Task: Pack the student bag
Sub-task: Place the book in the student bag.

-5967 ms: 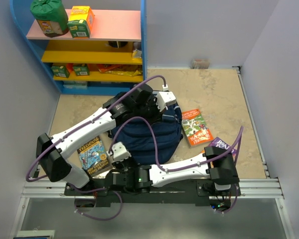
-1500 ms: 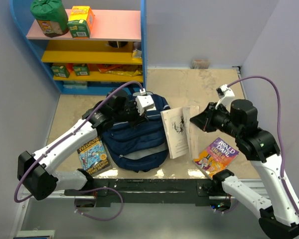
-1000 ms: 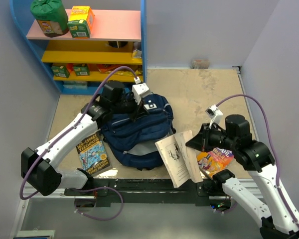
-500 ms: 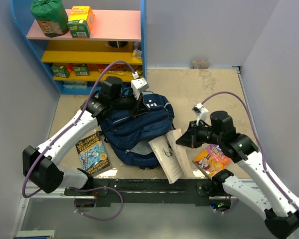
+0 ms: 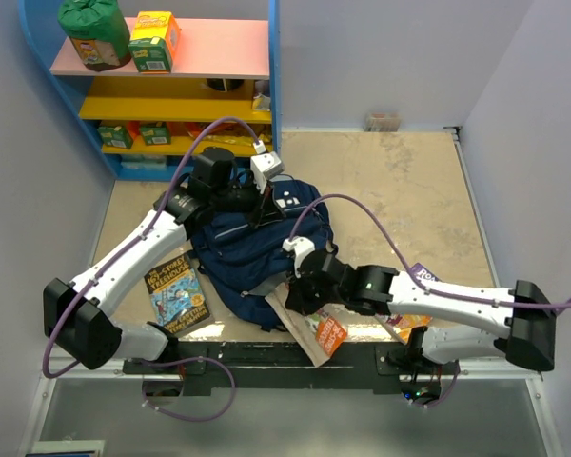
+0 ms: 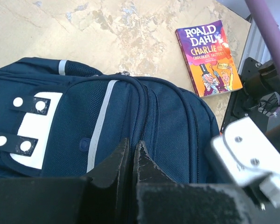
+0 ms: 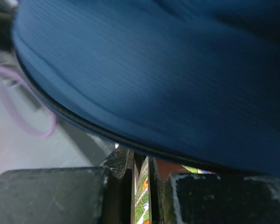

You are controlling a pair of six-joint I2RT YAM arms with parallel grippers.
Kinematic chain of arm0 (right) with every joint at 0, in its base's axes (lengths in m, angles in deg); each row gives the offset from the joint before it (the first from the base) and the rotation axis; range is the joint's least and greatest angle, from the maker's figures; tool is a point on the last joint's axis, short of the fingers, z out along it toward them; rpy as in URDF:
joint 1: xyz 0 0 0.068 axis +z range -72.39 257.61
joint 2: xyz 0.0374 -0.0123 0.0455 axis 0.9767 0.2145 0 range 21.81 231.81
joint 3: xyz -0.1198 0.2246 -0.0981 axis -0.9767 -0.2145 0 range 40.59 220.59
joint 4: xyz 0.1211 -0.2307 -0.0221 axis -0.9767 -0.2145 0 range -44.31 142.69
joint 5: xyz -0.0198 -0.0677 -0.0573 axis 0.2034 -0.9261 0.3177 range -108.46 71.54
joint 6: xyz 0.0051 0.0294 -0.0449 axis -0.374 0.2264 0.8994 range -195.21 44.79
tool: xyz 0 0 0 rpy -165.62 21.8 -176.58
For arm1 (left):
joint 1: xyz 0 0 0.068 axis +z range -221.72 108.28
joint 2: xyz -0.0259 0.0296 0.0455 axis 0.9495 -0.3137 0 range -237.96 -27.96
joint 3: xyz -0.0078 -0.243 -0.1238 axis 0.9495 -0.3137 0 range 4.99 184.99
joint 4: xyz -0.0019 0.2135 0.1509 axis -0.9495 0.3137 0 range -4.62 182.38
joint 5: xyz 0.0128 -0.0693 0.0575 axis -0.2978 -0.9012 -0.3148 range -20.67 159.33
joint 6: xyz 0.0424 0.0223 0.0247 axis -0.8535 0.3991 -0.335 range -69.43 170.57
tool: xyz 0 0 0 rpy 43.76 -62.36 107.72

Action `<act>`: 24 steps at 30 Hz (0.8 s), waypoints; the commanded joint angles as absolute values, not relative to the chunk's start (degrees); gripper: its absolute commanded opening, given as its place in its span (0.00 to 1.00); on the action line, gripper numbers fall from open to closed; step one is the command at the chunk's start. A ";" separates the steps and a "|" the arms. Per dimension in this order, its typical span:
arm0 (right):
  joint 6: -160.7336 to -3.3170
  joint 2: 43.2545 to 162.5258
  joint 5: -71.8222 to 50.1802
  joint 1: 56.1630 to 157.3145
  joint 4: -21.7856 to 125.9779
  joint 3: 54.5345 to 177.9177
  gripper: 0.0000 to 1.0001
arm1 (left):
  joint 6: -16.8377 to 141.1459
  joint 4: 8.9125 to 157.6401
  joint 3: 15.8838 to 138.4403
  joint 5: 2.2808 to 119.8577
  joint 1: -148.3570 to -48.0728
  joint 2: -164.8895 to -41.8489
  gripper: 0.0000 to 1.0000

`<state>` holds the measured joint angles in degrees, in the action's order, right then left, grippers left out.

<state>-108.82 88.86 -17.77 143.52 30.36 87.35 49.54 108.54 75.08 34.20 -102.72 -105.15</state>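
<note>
Top view. The bag lies on the table, centre-left, near the shelf, with its white patch at the end toward the shelf. The left gripper sits on that far end, just beside the patch. The right arm reaches across from the right. The right gripper is at the bag's near edge, clamped on a book with an orange cover. The book is tilted, and whether its far end lies against or under the bag cannot be told. A Treehouse book lies flat just left of the bag. A Dahl book lies to the right of the bag, partly hidden by the right arm.

Left wrist view. The fingers are together, with only a thin slit between them, tips on the bag's zip seam. Whether any fabric is pinched cannot be told. The patch is to the left, and a light stripe runs between the patch and the seam. The Dahl book lies flat beyond the bag, apart from it.

Right wrist view. Blue bag fabric fills the upper frame, close and blurred. The fingers are closed on the thin book, with green and orange print showing between them. The fabric hangs directly above the book's edge, and contact between them is unclear.
</note>
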 commanded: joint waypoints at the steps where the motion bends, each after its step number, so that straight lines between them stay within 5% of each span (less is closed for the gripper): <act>1: -105.54 95.08 -36.37 148.09 36.68 93.05 0.00 | 50.22 98.48 76.98 33.04 -100.98 -103.29 0.00; 2: -104.23 96.59 -40.22 149.23 37.48 94.19 0.00 | 50.14 98.56 76.37 32.25 -101.07 -103.20 0.00; 5: -102.38 103.62 -45.78 152.13 39.42 99.11 0.28 | 49.52 99.18 74.61 29.61 -101.07 -102.50 0.00; 10: -104.30 107.94 -49.13 154.95 36.96 103.79 0.53 | 44.78 103.22 72.14 28.02 -101.07 -101.35 0.00; 14: -108.68 99.02 -48.96 155.31 36.96 99.93 0.79 | 42.58 104.54 71.00 29.07 -101.07 -100.91 0.00; 17: -110.27 90.92 -47.47 155.39 36.61 96.41 0.86 | 41.96 104.28 70.74 29.69 -101.07 -100.91 0.00; 19: -111.85 82.57 -46.68 155.48 34.42 94.04 0.78 | 41.96 104.28 71.00 29.96 -101.07 -101.35 0.00; 24: -125.37 73.51 -43.52 155.57 19.24 87.19 0.29 | 40.74 104.98 71.79 30.13 -101.07 -101.35 0.00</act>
